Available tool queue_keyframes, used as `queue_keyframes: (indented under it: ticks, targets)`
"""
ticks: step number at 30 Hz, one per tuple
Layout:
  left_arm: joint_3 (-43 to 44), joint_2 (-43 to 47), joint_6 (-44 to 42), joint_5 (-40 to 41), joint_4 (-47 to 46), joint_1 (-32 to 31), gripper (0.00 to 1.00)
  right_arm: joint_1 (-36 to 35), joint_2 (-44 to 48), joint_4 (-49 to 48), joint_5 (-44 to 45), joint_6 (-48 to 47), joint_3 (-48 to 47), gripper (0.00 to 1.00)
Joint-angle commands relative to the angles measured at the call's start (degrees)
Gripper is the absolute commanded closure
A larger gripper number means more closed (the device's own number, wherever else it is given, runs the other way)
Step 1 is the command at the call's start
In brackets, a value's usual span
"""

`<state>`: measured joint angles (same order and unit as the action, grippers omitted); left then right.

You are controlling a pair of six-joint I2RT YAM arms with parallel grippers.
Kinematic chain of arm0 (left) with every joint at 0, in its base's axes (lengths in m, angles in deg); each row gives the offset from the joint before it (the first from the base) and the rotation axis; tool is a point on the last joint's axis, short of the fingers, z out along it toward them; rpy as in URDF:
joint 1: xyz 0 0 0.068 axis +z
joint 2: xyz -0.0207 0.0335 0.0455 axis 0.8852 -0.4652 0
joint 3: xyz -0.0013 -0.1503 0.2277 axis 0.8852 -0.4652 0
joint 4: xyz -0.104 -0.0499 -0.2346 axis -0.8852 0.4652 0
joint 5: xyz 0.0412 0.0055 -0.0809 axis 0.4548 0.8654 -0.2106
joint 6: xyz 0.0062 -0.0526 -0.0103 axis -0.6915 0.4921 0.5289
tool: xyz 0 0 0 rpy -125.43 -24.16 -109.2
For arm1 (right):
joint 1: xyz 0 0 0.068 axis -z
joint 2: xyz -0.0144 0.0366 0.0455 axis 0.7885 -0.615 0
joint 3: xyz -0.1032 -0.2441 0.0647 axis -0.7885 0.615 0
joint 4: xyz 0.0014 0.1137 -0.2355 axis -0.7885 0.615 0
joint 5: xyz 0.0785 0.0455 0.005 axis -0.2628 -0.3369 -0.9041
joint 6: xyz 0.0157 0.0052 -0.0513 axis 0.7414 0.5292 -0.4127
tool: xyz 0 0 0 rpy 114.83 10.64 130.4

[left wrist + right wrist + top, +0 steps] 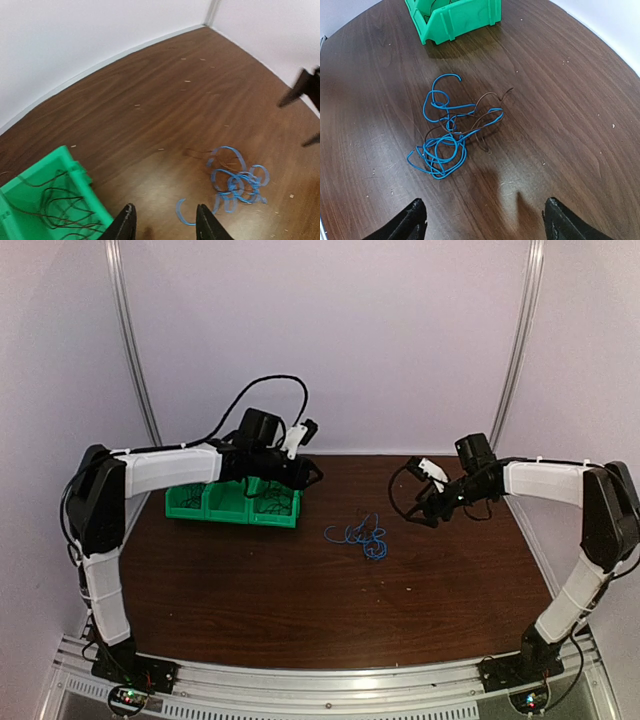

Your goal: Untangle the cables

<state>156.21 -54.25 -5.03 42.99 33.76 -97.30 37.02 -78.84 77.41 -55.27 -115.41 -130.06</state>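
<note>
A tangle of blue cable (366, 538) wound with a thin brown cable lies on the brown table near the middle. It shows in the right wrist view (445, 135) with the brown cable (487, 112) looping through it, and in the left wrist view (235, 182). My left gripper (300, 440) is open and empty, raised over the green bin's right end, left of the tangle; its jaws (165, 225) stand apart. My right gripper (428, 475) is open wide and empty, raised to the right of the tangle (482, 220).
A green bin (235, 502) with several compartments stands at the back left and holds dark cables (60, 205); its corner shows in the right wrist view (455, 17). White walls close the table at the back and sides.
</note>
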Motion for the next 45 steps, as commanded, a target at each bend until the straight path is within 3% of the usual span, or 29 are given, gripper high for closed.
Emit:
queue_keyframes:
  ticks: [1, 3, 4, 6, 16, 22, 31, 36, 42, 45]
  targets:
    - [-6.35, 2.66, 5.39, -6.02, -10.02, -3.18, 0.57, -1.85, -6.02, 3.32, -1.27, 3.97, -7.34, 0.22]
    - [-8.54, 2.40, 10.12, -6.16, -15.14, -3.72, 0.57, -3.60, -9.58, 6.12, -2.16, 3.99, -11.68, 0.25]
    - [-8.86, 1.74, 12.87, -5.87, -16.47, -3.73, 0.57, -4.46, -10.91, 6.59, -2.56, 3.92, -12.64, 0.05]
    - [-6.62, -0.68, 16.91, -5.11, -15.74, -3.78, 0.56, -6.02, -12.45, 5.97, -3.02, 3.84, -12.94, 0.00]
    - [9.99, -16.06, 22.32, -4.00, -7.73, -7.38, 0.61, -7.03, -9.20, 3.83, 1.95, 4.95, -8.58, 0.00]
    - [13.91, -21.94, 23.84, -4.27, -7.26, -7.60, 0.66, -7.03, -5.46, 3.95, 2.48, 3.54, -5.74, 0.00]
    - [19.61, -27.85, 24.75, -11.03, -9.40, -7.86, 0.63, -6.94, -8.34, 4.62, 0.52, 2.52, -5.70, 0.00]
    - [21.61, -29.69, 25.35, -11.15, -8.68, -7.86, 0.70, -6.95, -9.30, 4.80, -0.41, 2.28, -5.63, 0.00]
    - [23.71, -31.17, 25.64, -11.42, -8.08, -7.86, 0.86, -6.95, -9.35, 4.82, -0.63, 1.94, -5.37, 0.00]
    - [25.57, -31.91, 25.51, -11.30, -6.56, -7.86, 0.87, -6.94, -9.43, 4.89, -0.62, 1.83, -5.45, 0.00]
